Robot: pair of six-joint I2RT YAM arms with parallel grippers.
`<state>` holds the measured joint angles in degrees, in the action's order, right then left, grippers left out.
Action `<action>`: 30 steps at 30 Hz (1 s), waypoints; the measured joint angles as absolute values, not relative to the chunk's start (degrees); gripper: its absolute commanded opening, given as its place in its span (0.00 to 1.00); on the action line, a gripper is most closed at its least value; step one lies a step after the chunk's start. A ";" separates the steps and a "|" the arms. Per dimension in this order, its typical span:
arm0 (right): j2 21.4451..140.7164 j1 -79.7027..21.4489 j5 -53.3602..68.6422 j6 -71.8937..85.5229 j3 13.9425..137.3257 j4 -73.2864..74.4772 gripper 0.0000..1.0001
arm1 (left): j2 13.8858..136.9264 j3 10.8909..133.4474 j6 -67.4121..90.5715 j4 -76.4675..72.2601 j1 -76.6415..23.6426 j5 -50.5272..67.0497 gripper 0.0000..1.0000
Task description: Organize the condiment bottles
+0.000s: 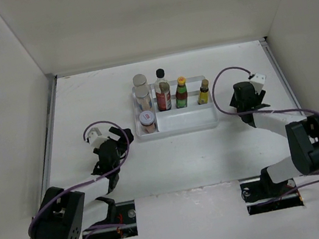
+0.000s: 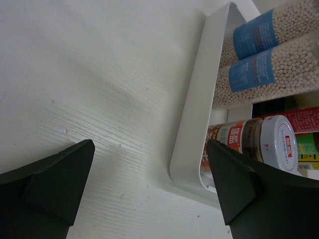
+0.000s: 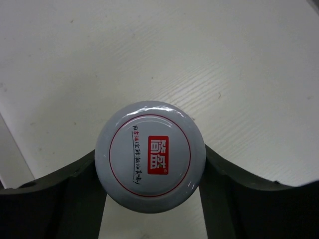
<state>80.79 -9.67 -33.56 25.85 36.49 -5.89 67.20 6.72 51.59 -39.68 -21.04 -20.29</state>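
White wood-grain table (image 1: 174, 166), plain white walls (image 1: 146, 10), jar (image 3: 149, 149) in right claw (image 3: 150, 162)

This looks like a robotics lab test cell, not a kitchen. A plain white table (image 1: 174, 166) is boxed in by bare white panels (image 1: 146, 10) behind and on both sides of the white tray (image 1: 177, 130). Nearer than the tray, a left arm (image 1: 59, 217) and a right arm (image 1: 312, 145) trail purple cables (image 1: 225, 71) and are bolted at cut-outs (image 1: 127, 215) in the table's edge.
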 measured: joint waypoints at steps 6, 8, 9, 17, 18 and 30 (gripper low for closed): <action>78.35 -12.16 -36.49 25.02 36.53 -5.10 0.39 | 67.37 6.72 51.66 -39.72 -21.04 -20.25 1.00; 74.81 -15.64 -38.11 23.51 36.51 -4.45 0.39 | 67.40 6.72 51.68 -39.75 -21.04 -20.25 1.00; 72.82 -17.54 -38.41 23.05 36.49 -4.25 0.39 | 67.42 6.72 51.68 -39.77 -21.06 -20.25 1.00; 68.79 -34.24 -38.50 22.81 39.53 -4.16 0.39 | 68.03 6.72 51.72 -40.05 -21.15 -20.10 1.00; 70.61 -35.68 -38.04 23.00 40.51 -4.34 0.39 | 68.05 6.72 51.72 -40.07 -21.12 -20.10 1.00; 90.63 -44.71 -31.77 24.53 49.17 -8.16 0.41 | 67.72 6.72 51.81 -40.05 -20.62 -19.86 1.00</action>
